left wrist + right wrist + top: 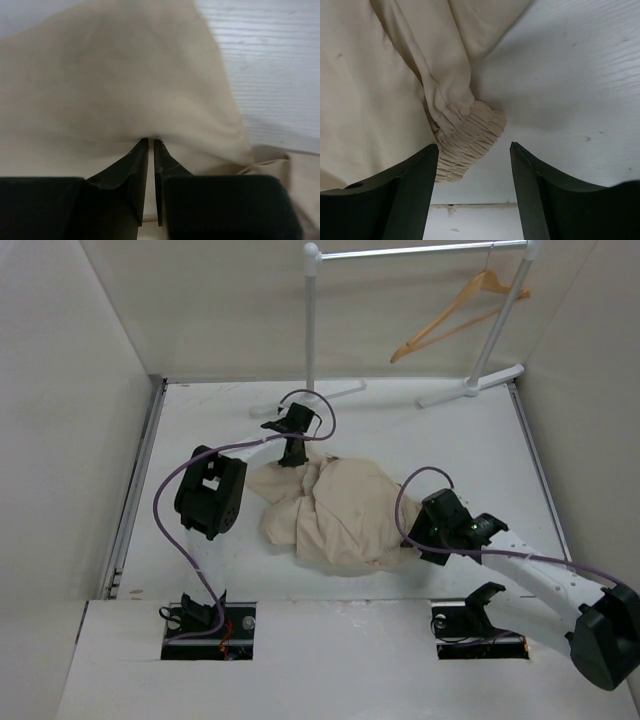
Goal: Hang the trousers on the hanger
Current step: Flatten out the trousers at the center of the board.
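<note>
Trousers point(335, 510) bunched in middle of table point(220, 420), hanger point(460, 315) up on rail point(420, 252) by far-right corner. L wrist cam: left gripper point(151, 142) pinched tight on a cloth fold. R wrist cam: right gripper point(474, 146) spread wide, elastic cuff point(470, 132) at its tips.

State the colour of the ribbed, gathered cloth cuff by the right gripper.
Pale beige cuff, clearest in the right wrist view.

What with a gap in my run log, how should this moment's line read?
left gripper: shut on trousers | right gripper: open at cuff | trousers: heaped on table | hanger: on rail, bare
</note>
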